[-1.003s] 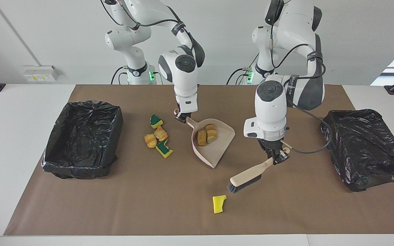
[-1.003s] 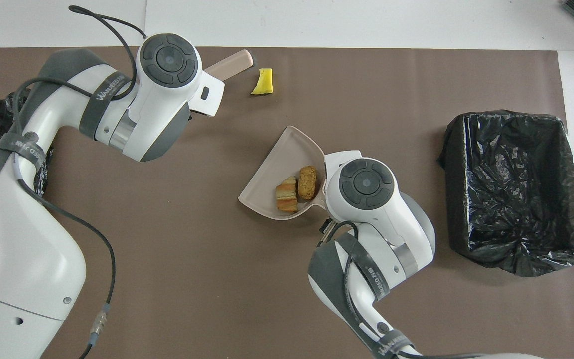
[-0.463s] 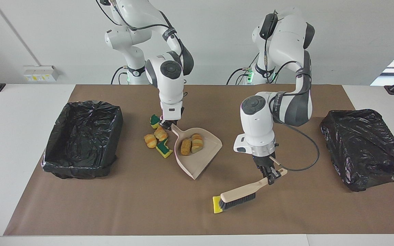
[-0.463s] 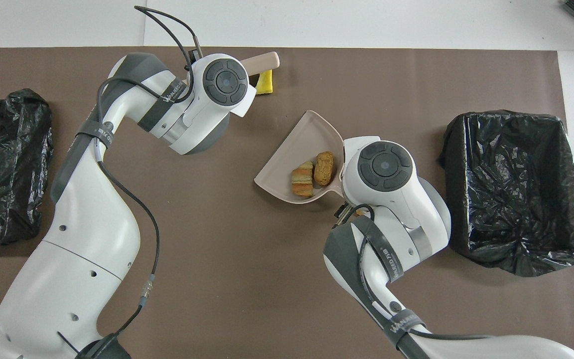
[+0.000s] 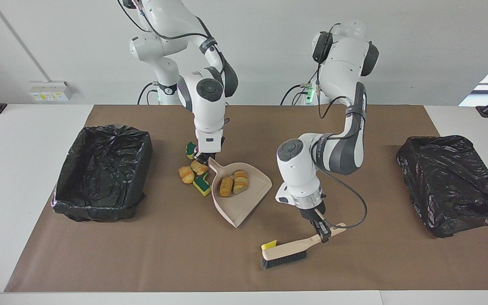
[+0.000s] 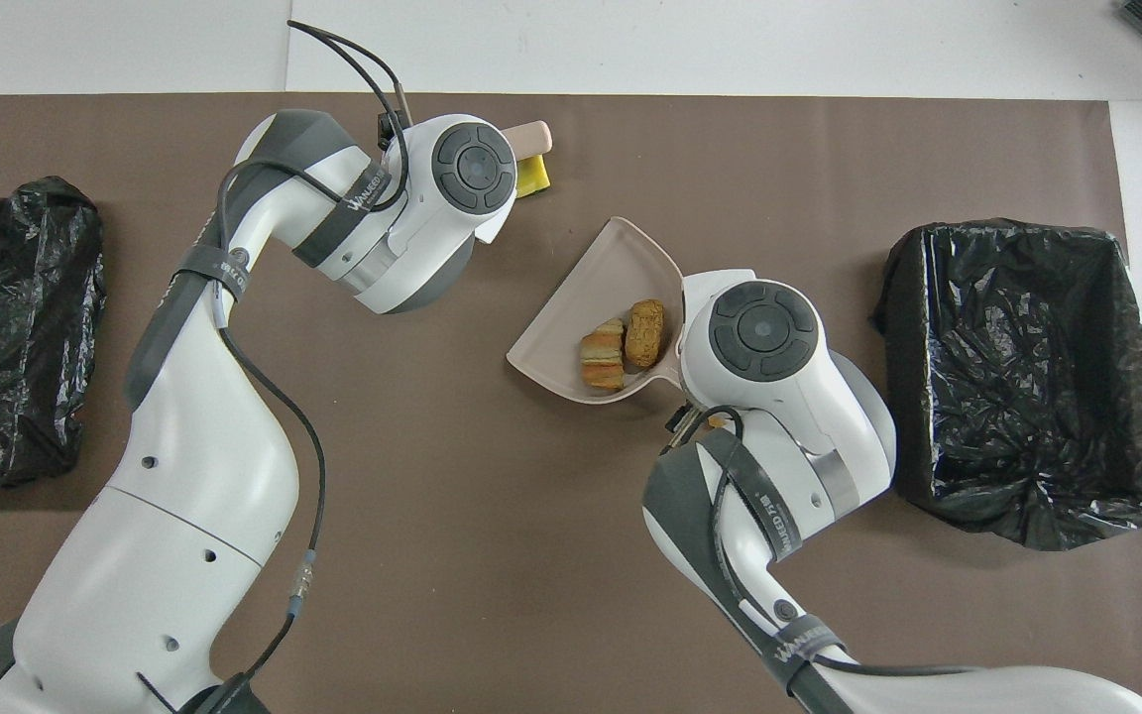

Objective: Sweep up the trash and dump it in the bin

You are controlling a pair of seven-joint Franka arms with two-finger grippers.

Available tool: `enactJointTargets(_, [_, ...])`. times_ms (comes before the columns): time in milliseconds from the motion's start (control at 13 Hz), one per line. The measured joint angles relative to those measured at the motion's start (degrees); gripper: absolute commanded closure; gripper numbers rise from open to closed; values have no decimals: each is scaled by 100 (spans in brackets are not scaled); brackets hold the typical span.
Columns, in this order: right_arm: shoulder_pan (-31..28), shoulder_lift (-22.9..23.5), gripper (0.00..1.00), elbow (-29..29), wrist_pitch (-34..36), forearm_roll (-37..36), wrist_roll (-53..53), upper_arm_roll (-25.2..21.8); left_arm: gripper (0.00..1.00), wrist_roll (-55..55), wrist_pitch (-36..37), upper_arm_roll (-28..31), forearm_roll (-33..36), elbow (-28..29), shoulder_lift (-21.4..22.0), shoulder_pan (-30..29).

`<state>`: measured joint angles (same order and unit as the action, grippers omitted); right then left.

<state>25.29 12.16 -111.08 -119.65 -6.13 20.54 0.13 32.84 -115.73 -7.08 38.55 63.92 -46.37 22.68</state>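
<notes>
— Where am I in the job?

— Early, I judge. Two lumps (image 5: 233, 184) lie in the dustpan (image 5: 244, 202). Four scraps (image 5: 194, 173) sit on the bench (image 5: 142, 254) beside its handle, toward the right arm's end. The bin (image 5: 102, 171) looks empty.

— And the seventh?

— A yellow scrap (image 5: 269, 244) touches the brush (image 5: 285, 253) head, farther from the robots than the dustpan.

— My pincers?

— The left pincer (image 5: 323, 234) is clamped on the brush handle. The right pincer (image 5: 203, 158) is down at the dustpan handle; I read it as gripping. From overhead, its arm hides the four scraps.
</notes>
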Motion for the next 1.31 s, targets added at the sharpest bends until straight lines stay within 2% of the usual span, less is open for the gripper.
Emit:
enactJointTargets(231, [8,0,100,1,0,0,0,4,100,-263,195,9,-889,1218,978,45])
enactJointTargets(463, [8,0,100,2,0,0,0,4,100,-888,212,-40,-1182,2605,1882,104])
enactJointTargets(540, [8,0,100,2,0,-1,0,4,100,-1062,203,-57,-1242,2904,2077,184])
enactJointTargets(694, [10,0,100,2,0,-1,0,6,100,-1181,66,-5,-1431,2912,2241,212])
enactJointTargets(849, [22,0,100,2,0,-8,40,13,100,-996,-234,102,-1378,2554,2127,19])
enactJointTargets(926, [52,0,100,2,0,-11,128,14,100,-853,-308,120,-1204,2299,1924,-62])
enactJointTargets(1157, [149,0,100,2,15,-12,260,22,100,-822,-440,106,-641,1340,885,-71])
enactJointTargets(1312, [183,0,100,2,15,-12,260,24,100,-817,-432,107,-550,904,471,-67])
